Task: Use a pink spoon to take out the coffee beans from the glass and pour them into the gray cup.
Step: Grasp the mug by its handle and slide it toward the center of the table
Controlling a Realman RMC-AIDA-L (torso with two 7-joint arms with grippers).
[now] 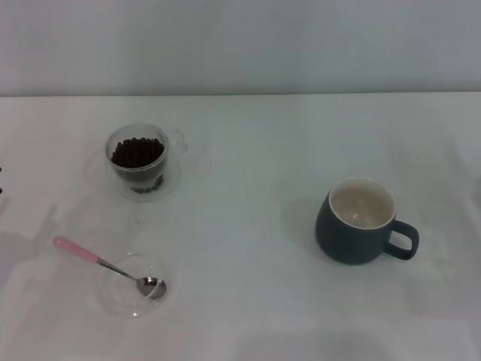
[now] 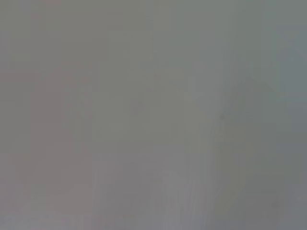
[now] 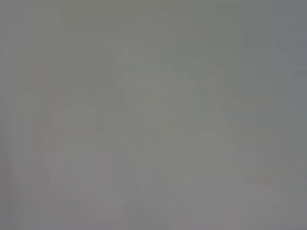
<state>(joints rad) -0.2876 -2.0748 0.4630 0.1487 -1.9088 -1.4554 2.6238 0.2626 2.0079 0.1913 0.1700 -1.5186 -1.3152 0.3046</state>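
Note:
The pink spoon (image 1: 105, 265) lies at the front left of the table, its metal bowl resting in a shallow clear glass dish (image 1: 131, 286) and its pink handle pointing back-left over the rim. The glass (image 1: 138, 161) stands at the back left, filled with coffee beans (image 1: 137, 152). The gray cup (image 1: 361, 221) stands at the right, upright, handle to the right, cream inside with no beans in sight. Neither gripper shows in the head view. Both wrist views show only a plain grey surface.
The white table (image 1: 248, 188) runs to a pale wall at the back. A dark sliver shows at the far left edge (image 1: 1, 188), too small to identify.

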